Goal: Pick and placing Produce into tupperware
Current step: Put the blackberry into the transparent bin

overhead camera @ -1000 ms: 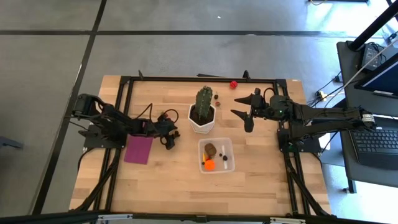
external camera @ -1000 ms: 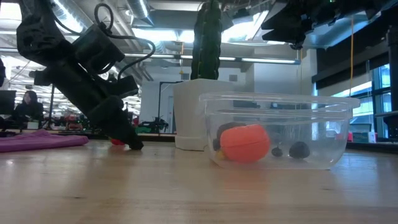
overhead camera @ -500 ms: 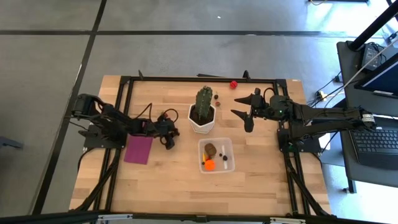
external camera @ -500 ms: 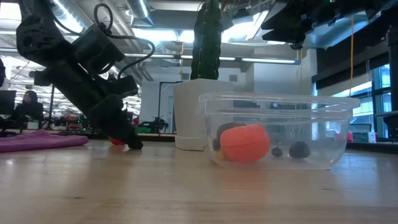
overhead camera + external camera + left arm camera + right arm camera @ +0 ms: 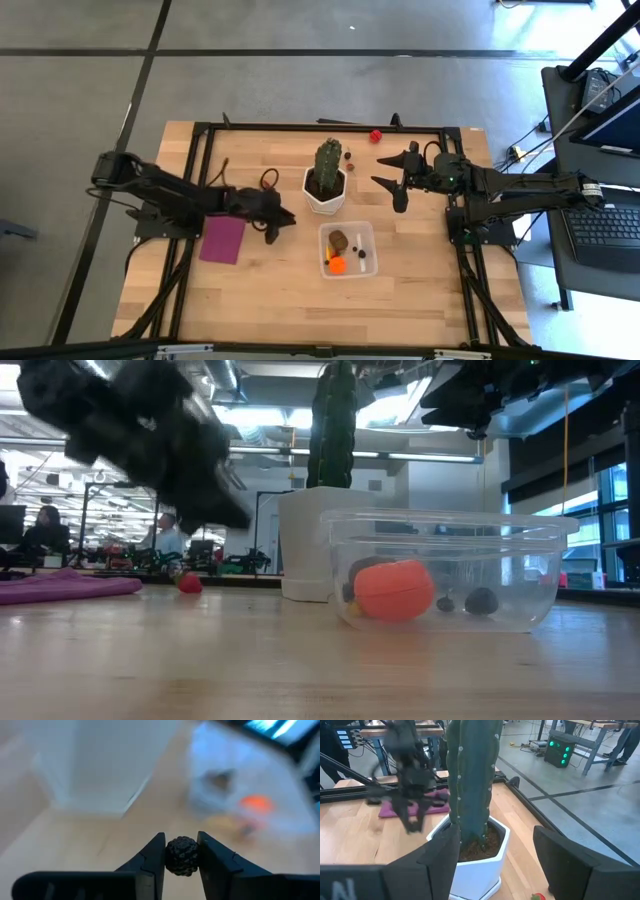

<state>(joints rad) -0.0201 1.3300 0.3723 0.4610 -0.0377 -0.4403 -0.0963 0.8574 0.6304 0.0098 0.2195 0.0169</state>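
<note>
My left gripper (image 5: 283, 217) hangs above the table between the magenta mat and the tupperware, shut on a dark bumpy berry (image 5: 182, 856). The arm is blurred in the low view (image 5: 200, 490). The clear tupperware (image 5: 347, 250) (image 5: 445, 570) rests flat on the wood and holds an orange piece (image 5: 394, 590), a brown piece (image 5: 339, 239) and small dark pieces. A red piece (image 5: 189, 583) lies on the table. Another red piece (image 5: 375, 135) and dark bits (image 5: 348, 155) lie near the far edge. My right gripper (image 5: 385, 170) hovers open, right of the cactus. My left gripper pinches the dark berry (image 5: 182, 856) between its two fingertips (image 5: 156, 855), one on each side of it. The berry is lifted clear of the table.
The green cactus in its white pot (image 5: 326, 190) stands just beyond the tupperware, between the two grippers. A flat magenta rectangle (image 5: 222, 240) lies at the left. Bare wood lies along the near edge. People show in the room beyond the table in the low view.
My left gripper has risen from the table and moved toward the table's right, nearer the tupperware, carrying the dark berry. The red piece beside it has stayed on the wood.
</note>
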